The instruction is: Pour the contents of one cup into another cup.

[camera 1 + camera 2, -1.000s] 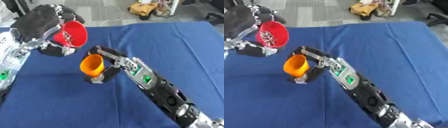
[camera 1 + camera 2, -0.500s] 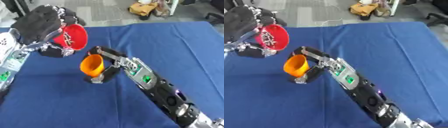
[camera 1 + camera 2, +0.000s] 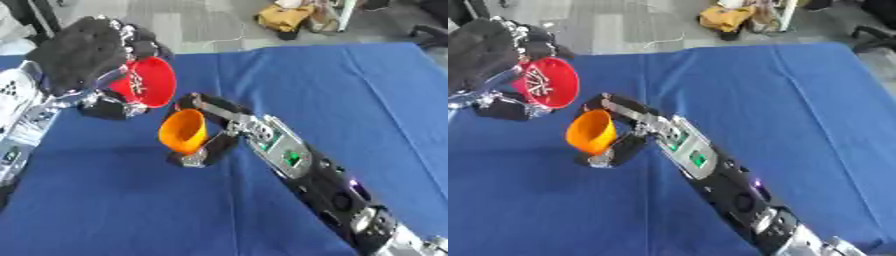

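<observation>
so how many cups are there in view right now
2. The red cup is tipped in the left hand, upper left. The orange cup is held by the right hand just below it. None looks hidden.

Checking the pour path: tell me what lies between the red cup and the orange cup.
Nothing lies between them. In the left eye view, the red cup in the left hand sits just above the orange cup held by the right hand, with only blue tablecloth behind the gap.

The right arm (image 3: 302, 167) is black with silver joints and small green and purple lights along its casing. The left hand (image 3: 83, 55) looks black and fuzzy, on a silver-white forearm (image 3: 22, 110).
</observation>
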Robot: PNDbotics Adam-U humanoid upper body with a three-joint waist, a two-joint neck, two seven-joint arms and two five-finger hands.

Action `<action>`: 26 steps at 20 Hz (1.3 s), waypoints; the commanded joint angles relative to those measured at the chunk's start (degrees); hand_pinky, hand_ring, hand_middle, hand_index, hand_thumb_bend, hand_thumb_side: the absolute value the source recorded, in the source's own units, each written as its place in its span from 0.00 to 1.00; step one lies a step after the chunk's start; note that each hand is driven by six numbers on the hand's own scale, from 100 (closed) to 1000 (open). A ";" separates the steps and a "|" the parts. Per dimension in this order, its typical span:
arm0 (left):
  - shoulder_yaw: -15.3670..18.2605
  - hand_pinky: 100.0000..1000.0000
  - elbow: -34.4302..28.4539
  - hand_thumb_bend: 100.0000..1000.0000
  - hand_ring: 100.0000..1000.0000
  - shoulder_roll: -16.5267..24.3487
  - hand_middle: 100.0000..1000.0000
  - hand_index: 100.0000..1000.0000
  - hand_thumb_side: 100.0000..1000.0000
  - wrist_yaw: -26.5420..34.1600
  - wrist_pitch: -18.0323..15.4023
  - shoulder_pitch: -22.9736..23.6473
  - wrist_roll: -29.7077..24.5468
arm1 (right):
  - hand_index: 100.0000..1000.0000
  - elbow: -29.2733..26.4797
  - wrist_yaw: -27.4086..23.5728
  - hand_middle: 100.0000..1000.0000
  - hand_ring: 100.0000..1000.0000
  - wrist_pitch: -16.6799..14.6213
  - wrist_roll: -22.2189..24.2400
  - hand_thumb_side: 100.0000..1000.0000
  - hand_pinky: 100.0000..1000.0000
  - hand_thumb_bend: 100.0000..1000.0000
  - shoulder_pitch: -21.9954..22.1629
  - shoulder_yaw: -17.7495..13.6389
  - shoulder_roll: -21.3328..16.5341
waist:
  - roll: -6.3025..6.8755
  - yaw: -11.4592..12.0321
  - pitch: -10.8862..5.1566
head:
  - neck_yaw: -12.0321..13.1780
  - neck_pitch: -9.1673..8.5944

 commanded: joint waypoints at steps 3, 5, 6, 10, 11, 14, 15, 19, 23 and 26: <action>-0.15 0.02 -1.99 0.45 0.21 1.55 0.34 0.74 0.00 -1.40 -0.80 -0.99 -0.75 | 0.54 -0.35 -0.50 0.37 0.33 0.09 0.01 0.05 0.21 0.08 -0.86 -0.51 -0.22 | 0.10 -0.13 -1.18 | -0.23 0.47; -0.25 0.03 -2.20 0.45 0.21 1.59 0.34 0.74 0.00 -2.22 -1.00 -0.98 -0.89 | 0.54 -0.32 -0.51 0.37 0.33 0.11 0.02 0.05 0.21 0.08 -0.84 -0.50 -0.24 | 0.09 -0.13 -1.18 | -0.23 0.46; -0.31 0.03 -2.23 0.45 0.21 1.60 0.34 0.74 0.00 -2.60 -1.10 -0.98 -0.96 | 0.54 -0.33 -0.52 0.37 0.33 0.11 0.03 0.05 0.21 0.08 -0.84 -0.50 -0.23 | 0.09 -0.12 -1.18 | -0.23 0.47; -0.48 0.04 -2.26 0.45 0.22 1.57 0.34 0.74 0.00 -3.74 -1.41 -0.99 -1.10 | 0.54 -0.47 -0.65 0.37 0.33 0.16 -0.02 0.05 0.21 0.08 -0.82 -0.50 -0.31 | 0.09 -0.09 -1.17 | -0.25 0.47; -0.50 0.04 -2.25 0.46 0.22 1.57 0.34 0.74 0.00 -3.93 -1.46 -1.00 -1.13 | 0.54 -0.51 -0.67 0.37 0.33 0.18 -0.02 0.05 0.21 0.08 -0.81 -0.49 -0.33 | 0.09 -0.09 -1.16 | -0.25 0.46; -0.49 0.04 -2.22 0.46 0.22 1.56 0.34 0.74 0.00 -4.49 -1.55 -1.03 -1.19 | 0.54 -0.62 -0.74 0.37 0.33 0.25 -0.02 0.05 0.21 0.08 -0.81 -0.48 -0.37 | 0.09 -0.13 -1.14 | -0.28 0.46; -0.49 0.04 -2.21 0.46 0.22 1.54 0.34 0.74 0.00 -4.65 -1.57 -1.05 -1.22 | 0.54 -0.64 -0.75 0.37 0.33 0.26 -0.02 0.05 0.21 0.08 -0.81 -0.47 -0.38 | 0.09 -0.15 -1.13 | -0.29 0.45; -0.49 0.05 -2.17 0.46 0.22 1.46 0.34 0.74 0.00 -5.09 -1.50 -1.07 -1.37 | 0.54 -0.69 -0.77 0.37 0.33 0.33 -0.01 0.05 0.21 0.08 -0.81 -0.46 -0.40 | 0.10 -0.15 -1.12 | -0.34 0.42; -0.50 0.05 -2.17 0.46 0.22 1.44 0.34 0.74 0.00 -5.22 -1.46 -1.07 -1.42 | 0.54 -0.70 -0.79 0.37 0.33 0.34 0.02 0.05 0.21 0.08 -0.80 -0.46 -0.40 | 0.10 -0.15 -1.12 | -0.35 0.42; -0.40 0.05 -1.94 0.46 0.22 1.27 0.34 0.74 0.00 -5.83 -0.73 -1.17 -1.99 | 0.54 -0.54 -0.81 0.37 0.33 0.18 0.23 0.06 0.21 0.08 -0.83 -0.65 -0.40 | 0.10 -0.20 -1.15 | -0.48 0.35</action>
